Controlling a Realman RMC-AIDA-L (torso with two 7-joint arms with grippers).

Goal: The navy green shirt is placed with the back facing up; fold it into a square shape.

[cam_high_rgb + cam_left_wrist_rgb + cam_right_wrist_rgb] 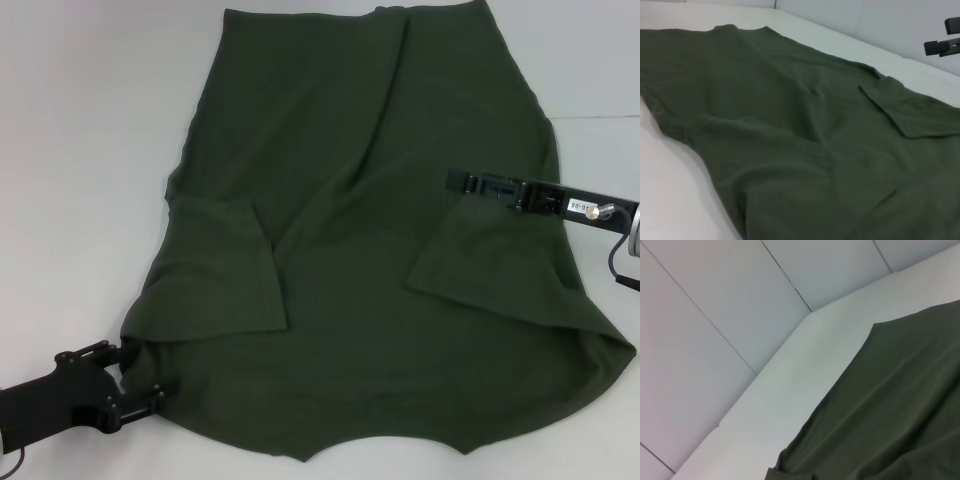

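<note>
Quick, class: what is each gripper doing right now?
Left gripper: at the navy green shirt's near left corner; open.
Right gripper: above the shirt's right side; open.

A white table (80, 150) fills the scene; behind it stands a pale panelled wall (715, 305), apparently seamed.

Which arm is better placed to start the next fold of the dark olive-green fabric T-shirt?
Left, probably. The left pincer sits at the near left corner of the dark olive-green fabric T-shirt, right at its edge. The right pincer hovers over the shirt's right side.
</note>
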